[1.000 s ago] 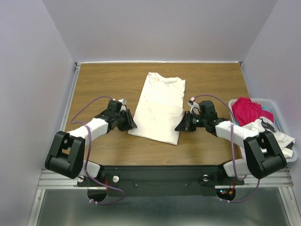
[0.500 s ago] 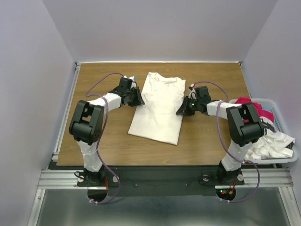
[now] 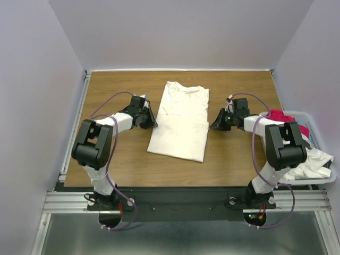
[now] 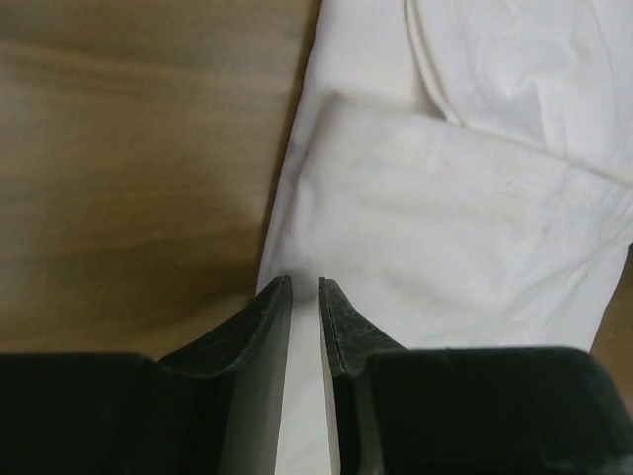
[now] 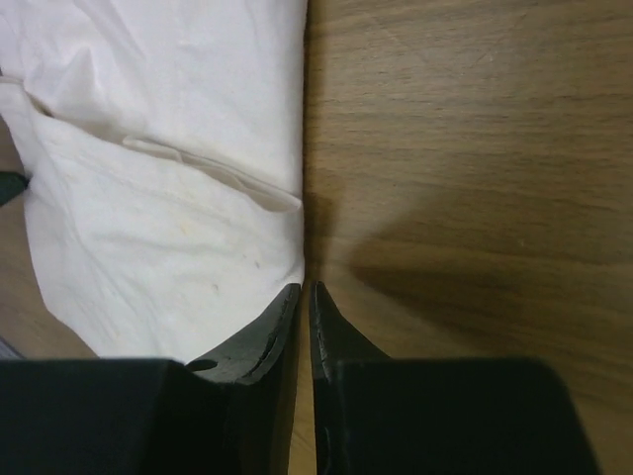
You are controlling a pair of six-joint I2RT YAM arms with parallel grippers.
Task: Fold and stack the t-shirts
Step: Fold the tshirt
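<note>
An off-white t-shirt (image 3: 180, 119), folded into a long strip, lies flat in the middle of the table. My left gripper (image 3: 152, 123) sits at its left edge. In the left wrist view its jaws (image 4: 305, 284) stand a narrow slit apart over that edge, white cloth (image 4: 445, 208) showing in the slit. I cannot tell if the cloth is pinched. My right gripper (image 3: 215, 125) rests low at the shirt's right edge, shut (image 5: 305, 287), with only wood showing at its tips beside the shirt (image 5: 168, 198). A magenta-red t-shirt (image 3: 279, 119) and a white one with dark markings (image 3: 313, 162) lie in the basket.
A white slatted basket (image 3: 304, 113) stands off the table's right side, next to the right arm. Purple cables loop over both arms. Grey walls close in the table at the back and both sides.
Both grippers went up along the shirt's sides, then settled at mid-length. The left jaws narrowed. The shirt's lower end shifted slightly to the right.
</note>
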